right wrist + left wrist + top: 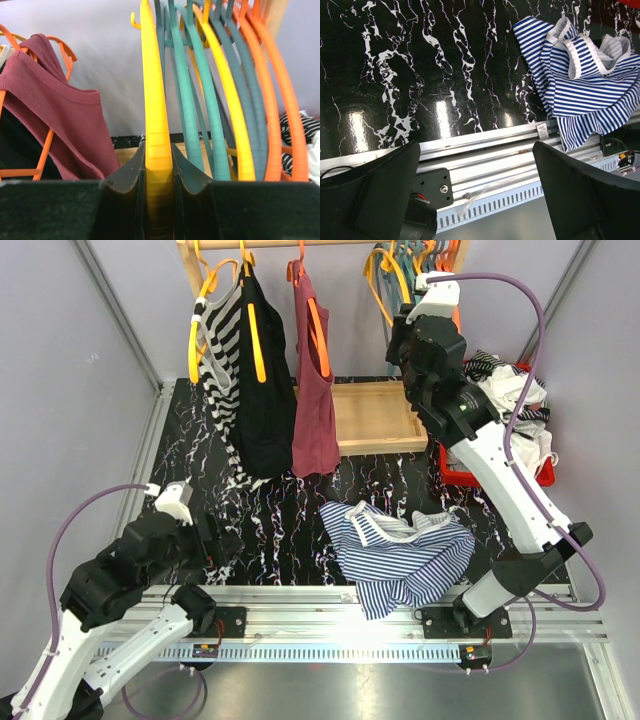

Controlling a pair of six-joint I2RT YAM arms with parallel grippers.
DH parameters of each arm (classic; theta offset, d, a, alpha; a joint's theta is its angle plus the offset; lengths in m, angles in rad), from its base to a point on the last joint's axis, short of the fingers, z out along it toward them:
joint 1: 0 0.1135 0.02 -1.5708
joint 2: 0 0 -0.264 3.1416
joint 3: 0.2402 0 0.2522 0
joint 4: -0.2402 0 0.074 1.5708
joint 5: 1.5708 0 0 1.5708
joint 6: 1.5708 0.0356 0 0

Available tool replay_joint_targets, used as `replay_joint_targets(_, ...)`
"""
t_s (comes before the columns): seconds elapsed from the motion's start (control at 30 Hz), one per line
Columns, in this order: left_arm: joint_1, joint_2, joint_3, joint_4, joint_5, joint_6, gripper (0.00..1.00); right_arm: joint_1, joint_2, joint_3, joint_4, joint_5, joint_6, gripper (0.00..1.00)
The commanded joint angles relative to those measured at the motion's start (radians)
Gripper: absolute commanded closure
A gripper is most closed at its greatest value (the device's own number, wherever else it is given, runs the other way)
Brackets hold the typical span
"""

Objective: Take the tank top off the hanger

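Note:
A blue-and-white striped tank top [400, 550] lies crumpled on the black marbled table, off any hanger; it also shows in the left wrist view [585, 85], hanging over the front rail. My right gripper [403, 325] is raised at the right end of the rack. It is shut [159, 165] on a bare yellow hanger [155, 100], which hangs beside several teal, yellow and orange empty hangers [235, 100]. My left gripper [215, 540] is open and empty [476, 147], well above the table's front edge, left of the tank top.
On the rail hang a black-and-white striped top [220, 350], a black top [262, 390] and a maroon top [315, 400]. The rack's wooden base [375, 415] lies behind. A red basket [545, 472] of clothes stands at the right. An aluminium rail [485, 150] runs along the front.

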Motion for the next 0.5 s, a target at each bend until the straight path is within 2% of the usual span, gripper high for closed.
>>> replay_joint_targets(0.0, 0.000, -0.015, -0.001, 0.057, 0.008, -0.018, 0.01, -0.023, 0.017, 0.067, -0.034, -0.105, 0.076, 1.00)
replay_joint_targets(0.17, 0.000, -0.026, -0.006, 0.060, 0.012, -0.025, 0.01, -0.040, 0.023, 0.049, -0.080, -0.148, 0.093, 1.00)
replay_joint_targets(0.4, 0.000, -0.046, -0.038, 0.083, 0.029, -0.047, 0.01, -0.040, -0.058, -0.077, -0.101, -0.177, 0.113, 1.00)
replay_joint_targets(0.43, 0.000, -0.045, -0.038, 0.088, 0.031, -0.045, 0.01, -0.040, -0.072, -0.082, -0.110, -0.182, 0.117, 0.89)
replay_joint_targets(0.47, 0.000, -0.040, -0.041, 0.097, 0.035, -0.044, 0.01, -0.038, -0.080, -0.083, -0.136, -0.185, 0.122, 0.72)
